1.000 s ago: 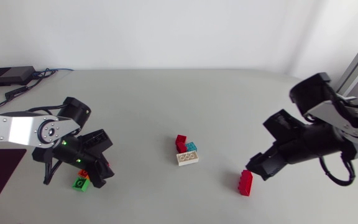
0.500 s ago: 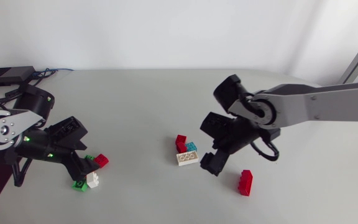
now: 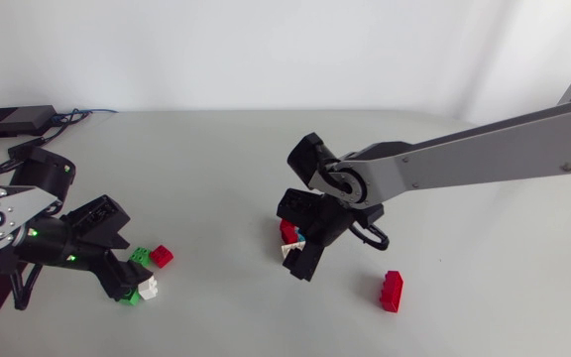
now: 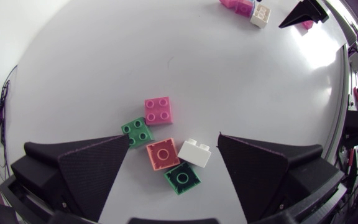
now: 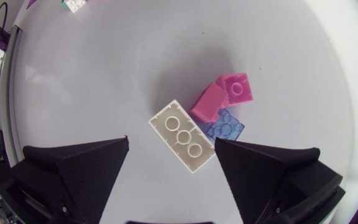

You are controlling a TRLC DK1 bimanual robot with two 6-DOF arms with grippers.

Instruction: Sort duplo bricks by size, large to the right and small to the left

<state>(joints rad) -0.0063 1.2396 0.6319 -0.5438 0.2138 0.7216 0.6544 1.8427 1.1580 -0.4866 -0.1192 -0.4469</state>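
A pale grey table [image 3: 216, 159] is seen under both arms, with a white wall behind it. Near its left end a cluster of small bricks is gathered: a square red brick [image 4: 159, 111] with four studs, a light green brick [image 4: 137, 132] touching its corner, an upside-down orange brick [image 4: 162, 154], a small white brick [image 4: 195, 152] and a dark green brick [image 4: 181, 178]. The left gripper [image 4: 174, 138] is held over this group with its fingers wide apart; the last three bricks lie between them, and the light green one is just beside one fingertip. Nothing is gripped.

At the table's middle a long white brick [image 5: 183, 135] is seen lying flat, with three round rings along its top. A blue brick [image 5: 225, 124] and two red bricks [image 5: 235, 87] are packed against it. The right gripper [image 5: 171, 140] is set over the long white brick, fingers spread and not touching it. A long red brick [image 3: 393, 290] lies alone, to the right of the middle cluster.
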